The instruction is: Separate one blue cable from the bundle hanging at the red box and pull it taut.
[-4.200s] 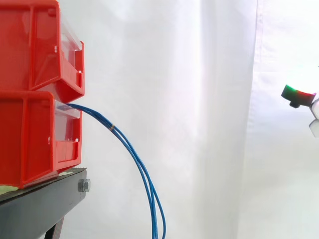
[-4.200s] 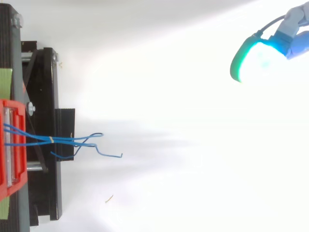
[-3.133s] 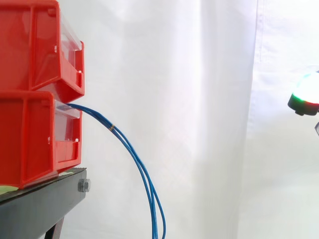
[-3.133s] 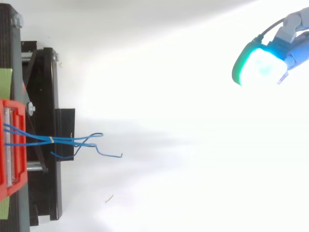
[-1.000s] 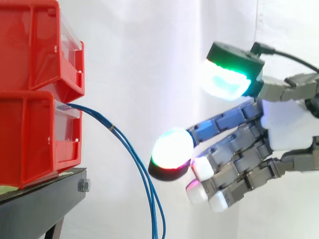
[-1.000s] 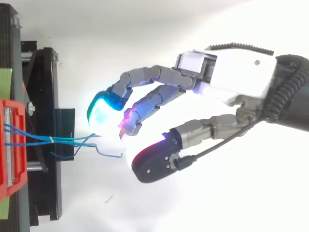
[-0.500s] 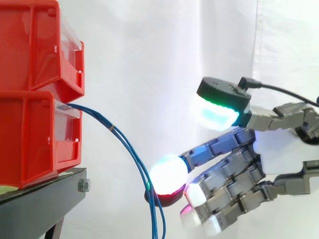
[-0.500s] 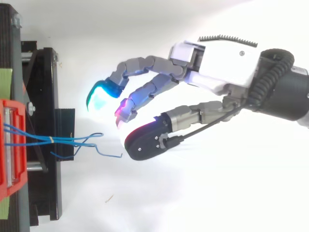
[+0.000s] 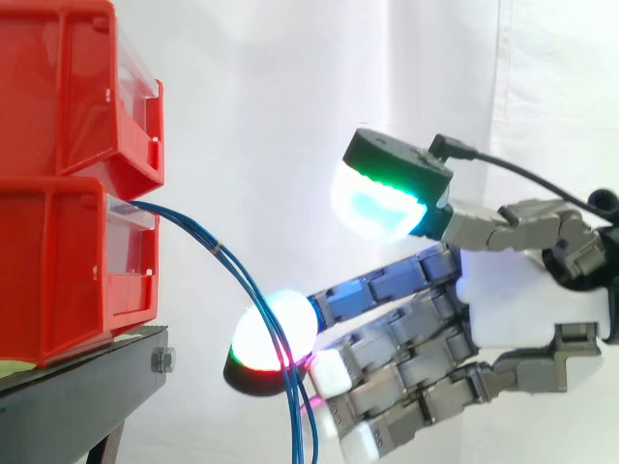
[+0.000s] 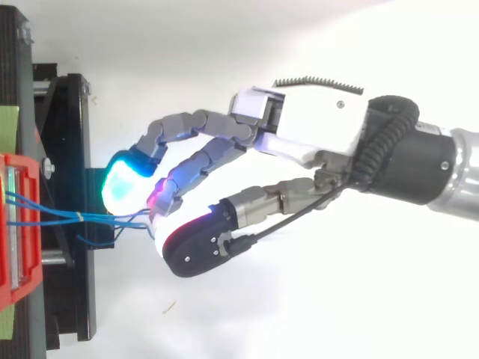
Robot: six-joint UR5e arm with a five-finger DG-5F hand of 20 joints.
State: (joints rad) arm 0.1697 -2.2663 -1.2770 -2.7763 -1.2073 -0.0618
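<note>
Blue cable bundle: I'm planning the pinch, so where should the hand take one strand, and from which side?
Probably on the hanging stretch of the blue cable bundle below its small tie, where the strands part instead of lying bound together. Come from the side away from the lower red bin, where the open hand is, and pinch an outer strand.

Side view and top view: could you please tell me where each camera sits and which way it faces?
Side view: beside the work at bin height, looking level across the red bins and blue cables; the hand reaches in from the right, open.
Top view: above, looking straight down on the black stand; the hand and arm reach in from the right.
Shared: bins, cables, hand.
</note>
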